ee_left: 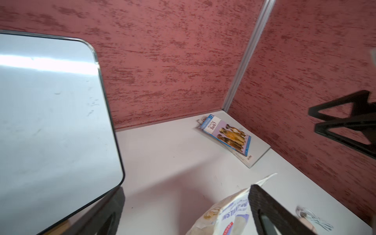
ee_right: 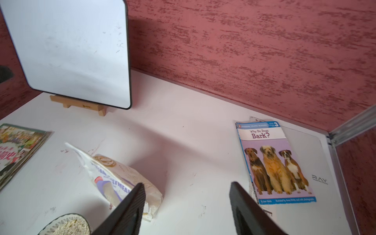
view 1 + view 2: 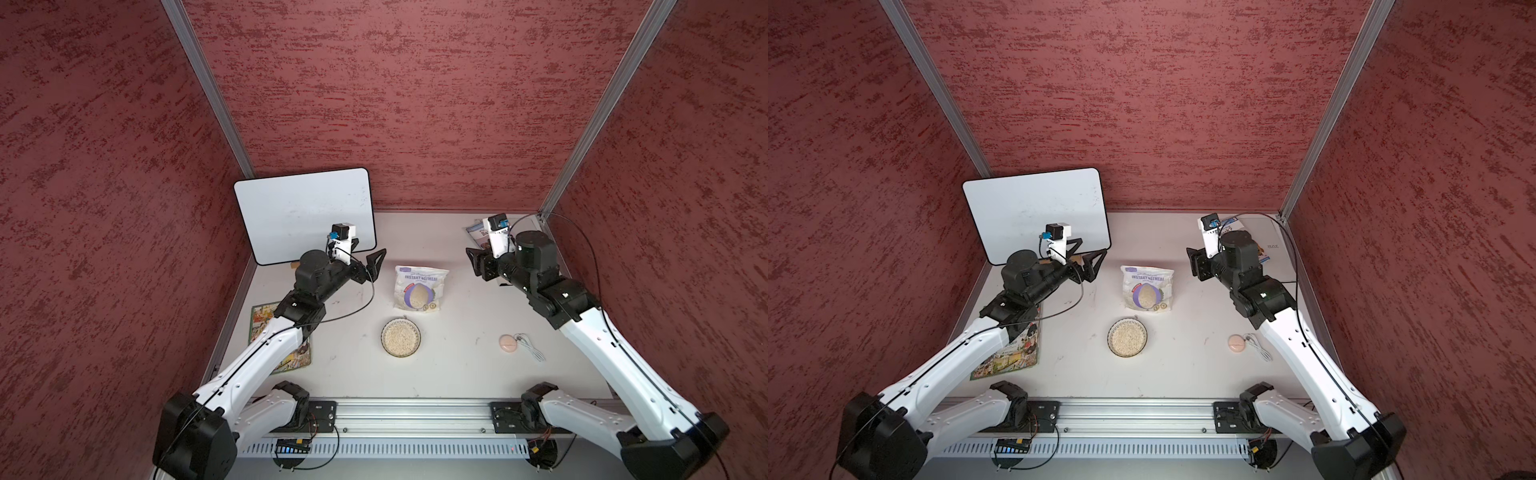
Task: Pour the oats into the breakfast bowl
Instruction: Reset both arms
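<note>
The breakfast bowl (image 3: 382, 337) sits mid-table, white with a dark rim, and holds a flat heap of pale oats (image 3: 401, 338). Just beyond it rests the white and purple oatmeal pouch (image 3: 420, 291), its printed face and oval window toward the camera. More oats show through that window. My left gripper (image 3: 374, 259) hangs open to the pouch's left, apart from it. In the left wrist view the pouch (image 1: 223, 215) lies beside one finger, ungripped. My right gripper (image 3: 473, 262) is open and empty to the pouch's right. The right wrist view shows bare table between its fingers (image 2: 134, 201).
A whiteboard (image 3: 305, 214) on a wooden stand fills the back left corner. A picture book (image 3: 262, 316) lies under the left arm. At back right a dog book (image 2: 274, 162) lies on a white slab (image 2: 319, 179). A pink disc (image 3: 508, 344) and white cable (image 3: 530, 349) lie front right.
</note>
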`<state>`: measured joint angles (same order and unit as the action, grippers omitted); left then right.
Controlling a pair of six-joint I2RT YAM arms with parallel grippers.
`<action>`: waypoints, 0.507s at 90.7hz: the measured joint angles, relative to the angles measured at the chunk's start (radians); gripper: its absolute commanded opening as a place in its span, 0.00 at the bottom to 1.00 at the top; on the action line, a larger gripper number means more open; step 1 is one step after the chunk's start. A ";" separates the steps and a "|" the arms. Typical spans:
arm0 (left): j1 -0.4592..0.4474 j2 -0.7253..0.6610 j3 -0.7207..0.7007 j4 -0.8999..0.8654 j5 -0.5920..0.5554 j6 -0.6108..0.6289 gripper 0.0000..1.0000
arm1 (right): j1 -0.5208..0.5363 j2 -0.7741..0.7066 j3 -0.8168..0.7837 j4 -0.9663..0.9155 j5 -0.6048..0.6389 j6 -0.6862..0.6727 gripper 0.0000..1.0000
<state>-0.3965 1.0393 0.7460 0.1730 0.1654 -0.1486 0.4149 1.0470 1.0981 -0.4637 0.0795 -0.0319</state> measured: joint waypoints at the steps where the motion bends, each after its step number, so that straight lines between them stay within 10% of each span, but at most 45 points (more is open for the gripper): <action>1: 0.001 -0.005 0.000 -0.008 -0.017 -0.003 1.00 | 0.000 -0.003 -0.005 0.003 0.013 0.004 0.74; 13: 0.022 -0.068 -0.028 -0.077 -0.178 -0.039 1.00 | -0.001 -0.051 -0.089 0.058 0.161 0.050 0.80; 19: 0.029 -0.091 -0.062 -0.093 -0.253 -0.046 1.00 | -0.001 -0.069 -0.131 0.076 0.222 0.063 0.98; 46: 0.106 -0.096 -0.233 -0.102 -0.505 -0.021 1.00 | -0.003 -0.058 -0.246 0.187 0.442 0.109 0.99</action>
<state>-0.2909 0.9436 0.5133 0.0711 -0.3401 -0.1699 0.4118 0.9886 0.8516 -0.2764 0.5217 0.0776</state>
